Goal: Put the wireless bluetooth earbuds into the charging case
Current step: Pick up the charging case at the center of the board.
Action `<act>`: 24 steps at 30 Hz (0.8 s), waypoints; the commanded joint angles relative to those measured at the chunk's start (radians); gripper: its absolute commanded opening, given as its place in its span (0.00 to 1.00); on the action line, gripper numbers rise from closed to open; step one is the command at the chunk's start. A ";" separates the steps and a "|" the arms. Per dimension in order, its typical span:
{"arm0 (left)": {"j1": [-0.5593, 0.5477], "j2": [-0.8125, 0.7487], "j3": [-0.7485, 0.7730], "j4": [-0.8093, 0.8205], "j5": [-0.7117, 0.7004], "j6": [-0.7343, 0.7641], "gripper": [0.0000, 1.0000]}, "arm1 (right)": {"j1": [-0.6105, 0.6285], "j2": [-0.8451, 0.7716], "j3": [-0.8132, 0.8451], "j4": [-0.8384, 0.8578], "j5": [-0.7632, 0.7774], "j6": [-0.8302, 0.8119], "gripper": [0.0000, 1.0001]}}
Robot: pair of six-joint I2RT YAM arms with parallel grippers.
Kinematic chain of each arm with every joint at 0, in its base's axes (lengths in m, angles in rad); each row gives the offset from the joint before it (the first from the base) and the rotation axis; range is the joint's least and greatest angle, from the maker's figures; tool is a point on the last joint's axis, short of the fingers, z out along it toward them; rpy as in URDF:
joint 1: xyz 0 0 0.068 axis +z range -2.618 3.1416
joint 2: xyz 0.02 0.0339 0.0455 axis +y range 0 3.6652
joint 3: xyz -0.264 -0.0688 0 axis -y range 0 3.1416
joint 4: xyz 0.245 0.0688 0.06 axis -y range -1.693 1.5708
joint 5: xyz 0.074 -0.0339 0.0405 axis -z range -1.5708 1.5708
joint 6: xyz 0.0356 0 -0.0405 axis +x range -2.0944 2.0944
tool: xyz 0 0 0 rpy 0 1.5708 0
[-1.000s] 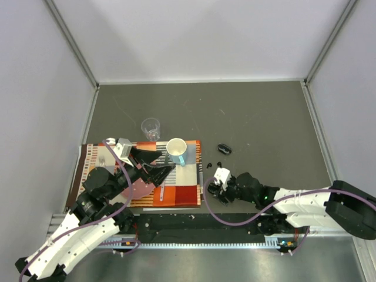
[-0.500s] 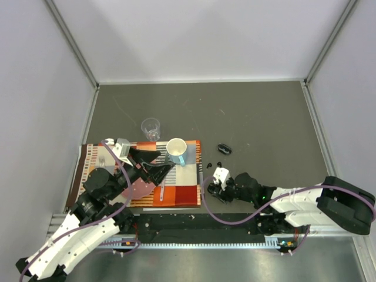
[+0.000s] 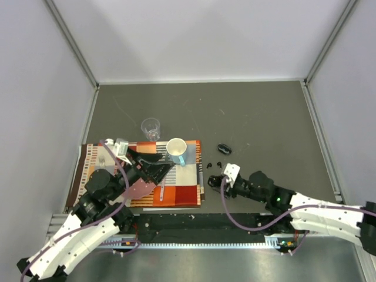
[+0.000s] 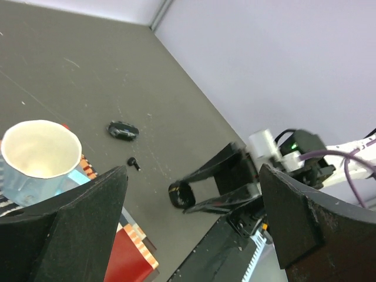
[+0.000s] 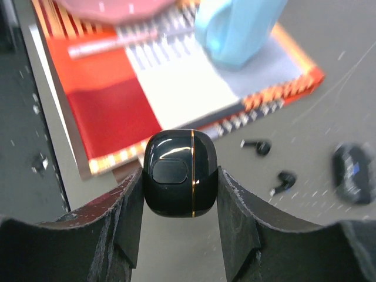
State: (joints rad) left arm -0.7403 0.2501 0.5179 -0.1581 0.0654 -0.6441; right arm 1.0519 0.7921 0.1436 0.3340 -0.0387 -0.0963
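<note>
- Right tool (image 5: 180, 189) is clenched on a glossy black charging case (image 5: 176, 167), just beside the striped mat's (image 3: 176, 191) near corner.
- Left tool (image 3: 163, 163) is spread wide and holds nothing — it hovers over the mat by the light blue mug (image 3: 177, 151).
- Two earbuds (image 5: 257, 145) lie loose on the grey worktop (image 3: 264, 117) just past the held case.
- A second black case (image 3: 224, 149) lies beyond them.
- A clear glass (image 3: 151, 127) stands farthest back.

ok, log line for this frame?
right gripper: shut on case | left gripper: open, over mat | earbuds: loose on table, none in case
</note>
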 commanded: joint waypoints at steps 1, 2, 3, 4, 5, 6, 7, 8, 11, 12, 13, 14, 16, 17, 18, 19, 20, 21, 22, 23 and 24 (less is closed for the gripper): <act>0.001 0.139 0.097 -0.004 0.095 -0.008 0.99 | 0.011 -0.174 0.138 -0.186 -0.047 -0.095 0.00; 0.001 0.165 0.112 -0.011 0.115 0.003 0.98 | 0.013 -0.192 0.184 -0.220 -0.053 -0.115 0.00; 0.001 0.193 0.138 -0.009 0.147 0.011 0.98 | 0.014 -0.204 0.207 -0.248 -0.056 -0.146 0.00; -0.001 0.248 0.149 -0.006 0.213 0.026 0.98 | 0.016 -0.214 0.227 -0.277 -0.049 -0.157 0.00; -0.001 0.279 0.174 -0.001 0.241 0.032 0.98 | 0.017 -0.212 0.273 -0.318 -0.046 -0.169 0.00; -0.002 0.302 0.183 -0.001 0.266 0.040 0.98 | 0.025 -0.209 0.293 -0.332 -0.043 -0.192 0.00; -0.004 0.348 0.192 0.000 0.289 0.053 0.98 | 0.033 -0.197 0.312 -0.355 -0.023 -0.204 0.00; -0.007 0.366 0.205 0.002 0.318 0.060 0.98 | 0.042 -0.189 0.348 -0.381 -0.012 -0.218 0.00; -0.018 0.411 0.203 0.029 0.339 0.060 0.98 | 0.082 -0.145 0.405 -0.398 0.036 -0.263 0.00; -0.022 0.417 0.203 0.061 0.346 0.058 0.98 | 0.091 -0.136 0.416 -0.395 0.058 -0.276 0.00; -0.025 0.431 0.203 0.072 0.350 0.052 0.98 | 0.103 -0.128 0.421 -0.383 0.086 -0.275 0.00; -0.028 0.439 0.202 0.084 0.355 0.050 0.98 | 0.103 -0.117 0.424 -0.371 0.091 -0.275 0.00; -0.034 0.463 0.203 0.104 0.367 0.044 0.98 | 0.105 -0.113 0.422 -0.342 0.105 -0.267 0.00; -0.039 0.471 0.202 0.107 0.367 0.041 0.98 | 0.108 -0.111 0.419 -0.310 0.109 -0.263 0.00; -0.048 0.480 0.202 0.115 0.369 0.037 0.98 | 0.108 -0.108 0.419 -0.282 0.112 -0.252 0.00; -0.054 0.495 0.200 0.123 0.367 0.029 0.98 | 0.109 -0.106 0.418 -0.273 0.118 -0.249 0.00; -0.060 0.503 0.192 0.132 0.367 0.024 0.98 | 0.114 -0.102 0.418 -0.264 0.120 -0.246 0.00; -0.076 0.511 0.188 0.144 0.366 0.020 0.98 | 0.117 -0.091 0.418 -0.256 0.123 -0.238 0.00; -0.083 0.523 0.183 0.150 0.358 0.012 0.98 | 0.118 -0.088 0.419 -0.248 0.132 -0.234 0.00; -0.091 0.532 0.177 0.182 0.353 0.008 0.98 | 0.120 -0.085 0.421 -0.242 0.140 -0.227 0.00; -0.103 0.543 0.174 0.187 0.344 0.003 0.98 | 0.123 -0.085 0.419 -0.236 0.141 -0.224 0.00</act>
State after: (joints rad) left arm -0.8104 0.7650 0.6891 -0.0887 0.4076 -0.6189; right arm 1.1553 0.6994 0.5259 0.0170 0.0624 -0.3386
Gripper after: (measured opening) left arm 0.983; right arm 0.468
